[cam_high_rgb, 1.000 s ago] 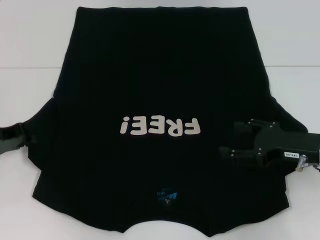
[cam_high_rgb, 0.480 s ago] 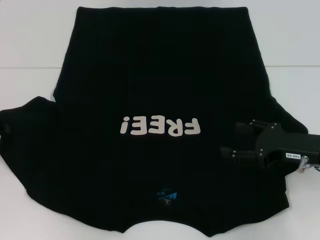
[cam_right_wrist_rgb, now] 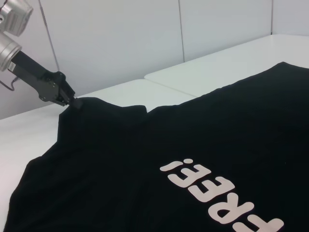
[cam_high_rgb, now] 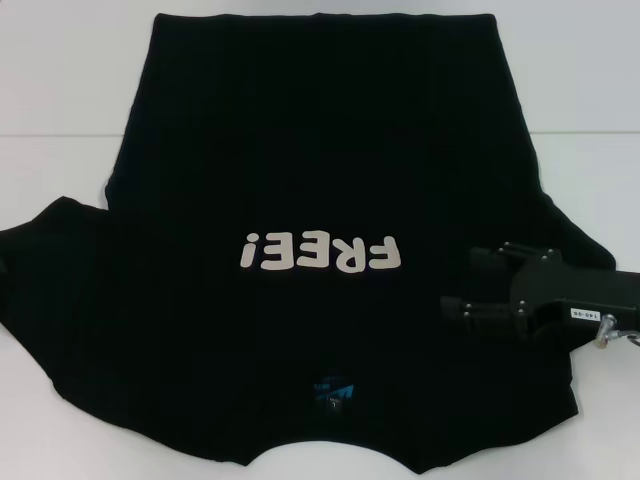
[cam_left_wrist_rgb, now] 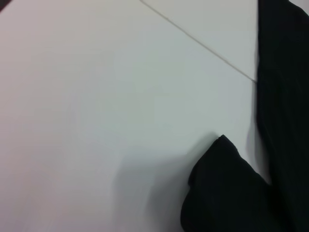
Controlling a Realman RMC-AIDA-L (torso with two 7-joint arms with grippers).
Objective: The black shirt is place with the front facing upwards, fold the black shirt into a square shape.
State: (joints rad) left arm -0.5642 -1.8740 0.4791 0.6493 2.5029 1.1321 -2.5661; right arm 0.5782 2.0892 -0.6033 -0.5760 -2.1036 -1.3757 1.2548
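The black shirt (cam_high_rgb: 320,130) lies spread front-up on the white table, with its cream "FREE!" lettering (cam_high_rgb: 320,252) mid-cloth and its blue neck label (cam_high_rgb: 333,392) near the front edge. The left sleeve (cam_high_rgb: 50,270) stretches out to the head view's left border. In the right wrist view, my left gripper (cam_right_wrist_rgb: 72,102) is pinched on that sleeve's tip; the head view does not show it. My right gripper (cam_high_rgb: 478,282) hovers low over the shirt's right shoulder, fingers spread, nothing between them. The left wrist view shows a black cloth corner (cam_left_wrist_rgb: 227,193).
The white table (cam_high_rgb: 60,90) has a seam line (cam_high_rgb: 60,135) running across it and shows bare on both sides of the shirt. Pale wall panels (cam_right_wrist_rgb: 120,38) stand behind the table's far side in the right wrist view.
The left sleeve, bunched in beside the body a second ago, has been drawn out leftward and is now held up at its tip. The left gripper left the head view. The right gripper hardly moved.
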